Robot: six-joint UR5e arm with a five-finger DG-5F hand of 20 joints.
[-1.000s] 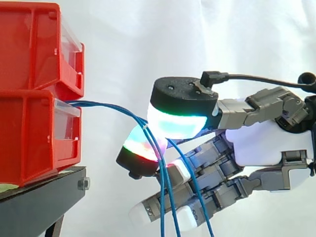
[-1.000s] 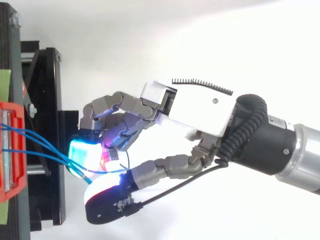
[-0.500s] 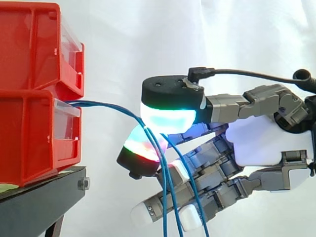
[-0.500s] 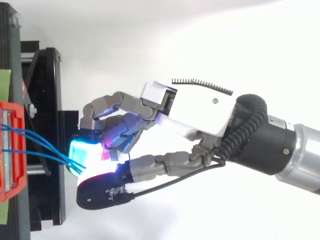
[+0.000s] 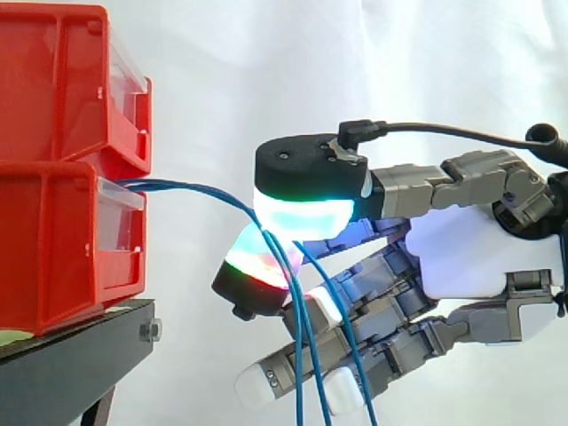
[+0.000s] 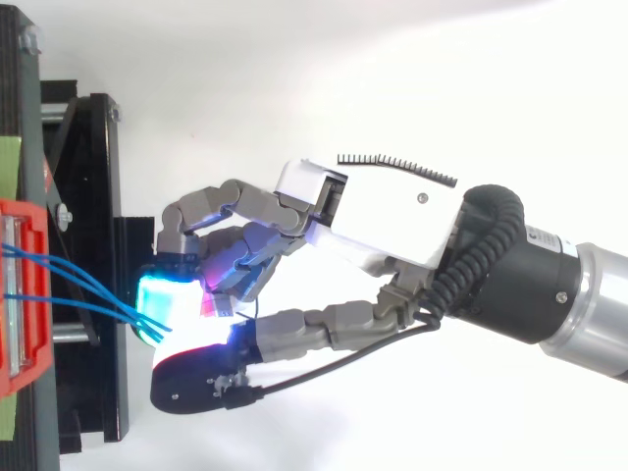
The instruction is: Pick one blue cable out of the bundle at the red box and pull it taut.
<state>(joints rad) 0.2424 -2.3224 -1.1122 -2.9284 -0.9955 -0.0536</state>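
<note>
Roughly halfway. The lower of the stacked red bins [image 5: 53,240] on the black stand [image 5: 71,355] feeds the bundle. The hand [image 5: 470,253] sits near the bin front, with thumb pad [image 5: 302,217] and a fingertip pad [image 5: 257,266] pinching the blue cables [image 5: 200,191] between them. Grasp looks done, pull not: the cables sag in an arc and hang loose below the pinch. Snag: several strands cross the pinch, and I can't tell if one is isolated.
</note>
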